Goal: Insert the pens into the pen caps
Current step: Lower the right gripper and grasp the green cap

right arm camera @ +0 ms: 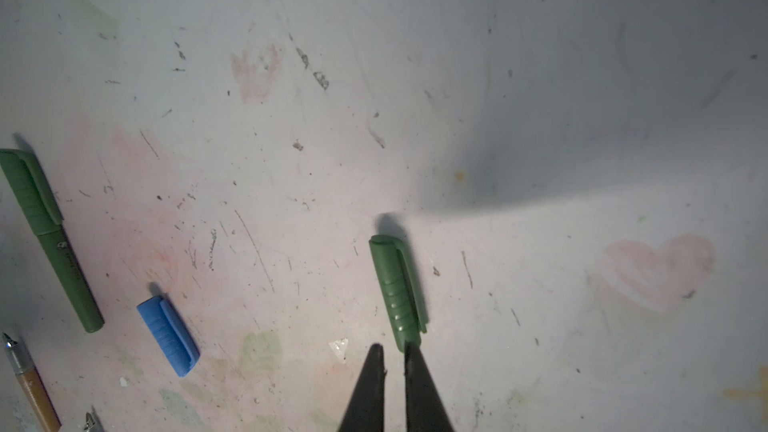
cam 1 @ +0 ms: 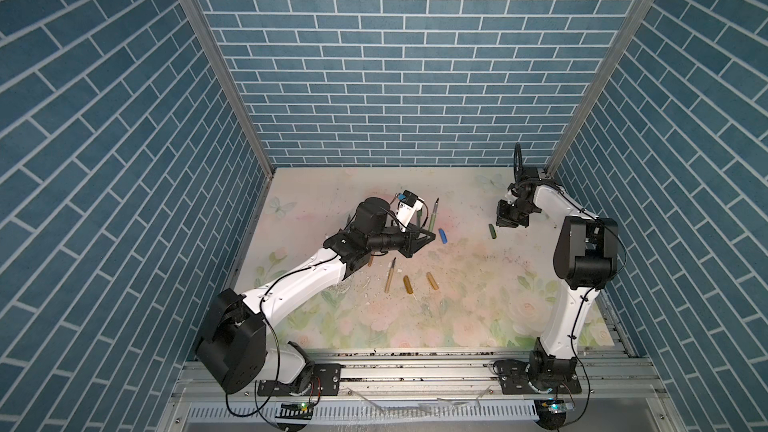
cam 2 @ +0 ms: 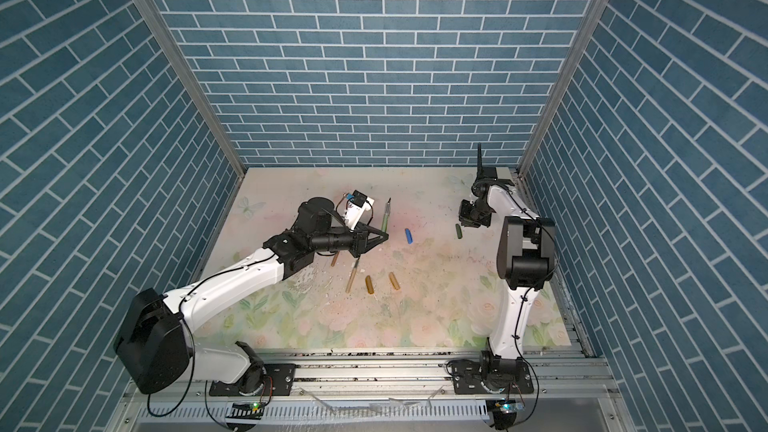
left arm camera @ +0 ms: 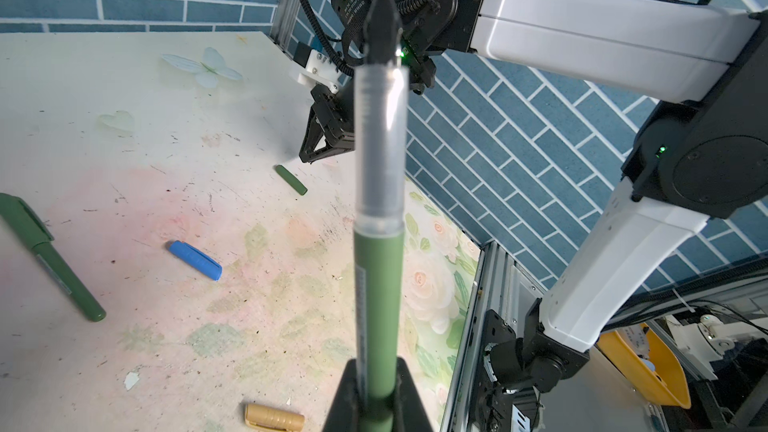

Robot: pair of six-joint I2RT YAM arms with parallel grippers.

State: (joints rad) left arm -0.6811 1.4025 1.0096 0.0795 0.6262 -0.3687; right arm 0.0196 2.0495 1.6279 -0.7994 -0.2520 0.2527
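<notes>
Left gripper [left arm camera: 377,367] clamping matte green plastic pen [left arm camera: 379,284] by barrel, clear collar and black conical tip pointing away from jaws. Right gripper [right arm camera: 394,351] hovering low, tapered black jaws nearly meeting, gripping nothing. Ridged green clip-on cap [right arm camera: 397,288] lying flat on scuffed floral mat [right arm camera: 291,118], just at one fingertip.

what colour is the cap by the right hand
The cap is dark green, clearest in the right wrist view.

In a top view, mid-frame, the held pen [cam 1: 433,220] stands left of the middle cap [cam 1: 444,236]; rightward, the far cap [cam 1: 492,231] lies near the right gripper [cam 1: 502,224]; lower, a loose pen [cam 1: 390,278] lies left of two caps [cam 1: 408,284]
</notes>
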